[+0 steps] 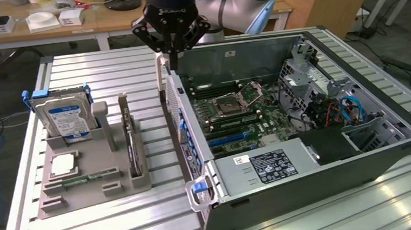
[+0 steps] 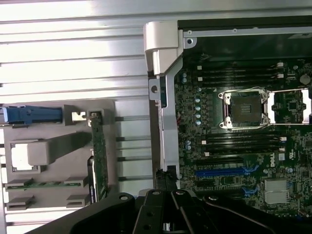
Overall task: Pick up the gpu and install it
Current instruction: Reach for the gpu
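Note:
The gpu [image 1: 129, 135] is a thin dark card standing on edge in a slot of the grey holder [image 1: 88, 195], to the exterior view's left of the open computer case [image 1: 305, 184]. In the wrist view the gpu [image 2: 99, 156] shows as a narrow green-dark strip on the holder [image 2: 53, 195]. My gripper [image 1: 173, 56] hangs shut and empty over the case's wall nearest the holder, well above the gpu and apart from it. Its black fingers [image 2: 165, 181] meet over that wall's edge. Blue card slots [image 2: 224, 171] lie on the motherboard [image 1: 238, 115].
A silver hard drive [image 1: 65, 120] with a blue-white label stands in the holder, and a square processor chip [image 1: 63, 164] lies in front of it. Everything sits on a slatted metal table [image 1: 93, 68]. The empty processor socket [image 2: 243, 108] is open. Desks with clutter stand behind.

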You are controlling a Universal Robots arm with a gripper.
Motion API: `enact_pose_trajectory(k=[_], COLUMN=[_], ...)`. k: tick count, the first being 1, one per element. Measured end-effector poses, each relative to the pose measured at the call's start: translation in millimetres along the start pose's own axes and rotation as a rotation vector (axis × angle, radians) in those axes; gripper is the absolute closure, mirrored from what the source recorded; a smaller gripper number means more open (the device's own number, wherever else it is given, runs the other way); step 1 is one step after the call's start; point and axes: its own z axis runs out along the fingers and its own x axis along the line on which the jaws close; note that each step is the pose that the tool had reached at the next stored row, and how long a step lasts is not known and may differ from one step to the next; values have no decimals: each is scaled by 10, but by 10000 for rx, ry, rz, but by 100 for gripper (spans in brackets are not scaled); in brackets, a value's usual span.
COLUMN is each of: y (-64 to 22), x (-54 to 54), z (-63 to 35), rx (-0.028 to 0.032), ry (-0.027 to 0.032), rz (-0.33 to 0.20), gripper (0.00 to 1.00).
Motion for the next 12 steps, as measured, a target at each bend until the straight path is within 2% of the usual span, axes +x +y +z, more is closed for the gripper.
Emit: enact_pose_trajectory(k=[12], y=[-4], x=[57], z=[0], rx=[2], ry=[22], rz=[0], gripper=[90])
